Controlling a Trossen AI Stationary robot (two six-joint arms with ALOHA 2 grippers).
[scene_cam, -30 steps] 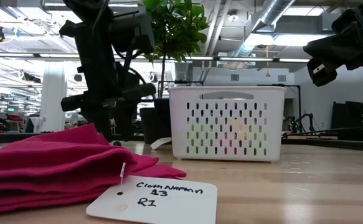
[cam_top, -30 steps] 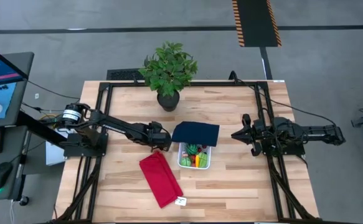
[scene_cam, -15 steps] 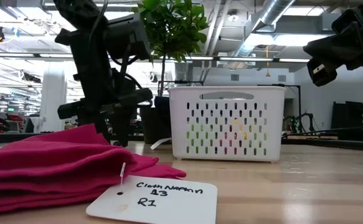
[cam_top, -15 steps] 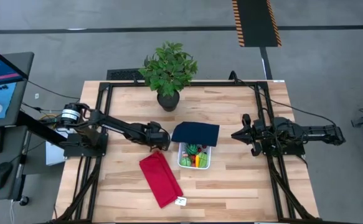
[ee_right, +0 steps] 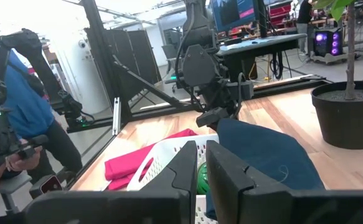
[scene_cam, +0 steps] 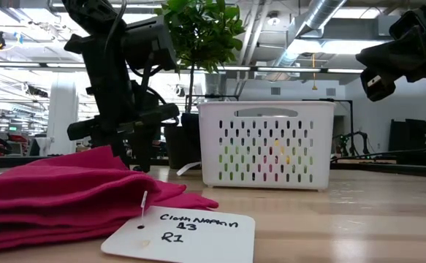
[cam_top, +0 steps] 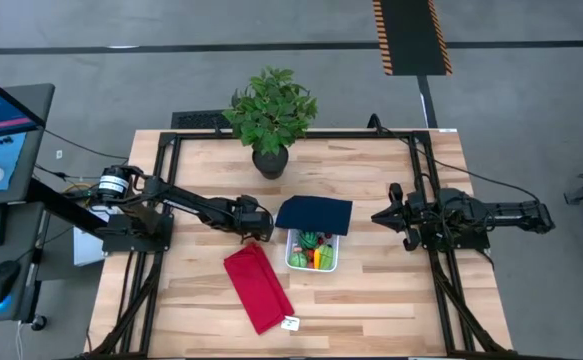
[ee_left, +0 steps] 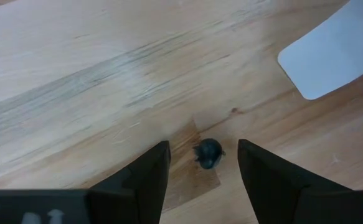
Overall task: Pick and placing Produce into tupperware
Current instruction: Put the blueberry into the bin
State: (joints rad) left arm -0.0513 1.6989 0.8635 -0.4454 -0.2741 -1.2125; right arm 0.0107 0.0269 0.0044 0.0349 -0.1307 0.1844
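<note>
Leftward by a little, the left hand [cam_top: 261, 226] now hovers, fingers apart, over a tiny dark berry [ee_left: 208, 153] on bare counter [cam_top: 391, 290] beside the red cloth [cam_top: 258, 288]; the right hand [cam_top: 379, 216], fingers together, waits at the counter's right edge.

Pale wooden tabletop [cam_top: 391, 290] carrying a potted plant [cam_top: 270, 115] at the far edge; a white container [cam_top: 312, 252] mid-table with a navy cloth draped over its far side; a red cloth [cam_top: 258, 288] just beside it; a white tag [cam_top: 290, 323] at the cloth's near end.

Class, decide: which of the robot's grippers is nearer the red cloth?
Left. The left gripper hangs just beyond the red cloth's far end; the right gripper waits across the white container, well away.
</note>
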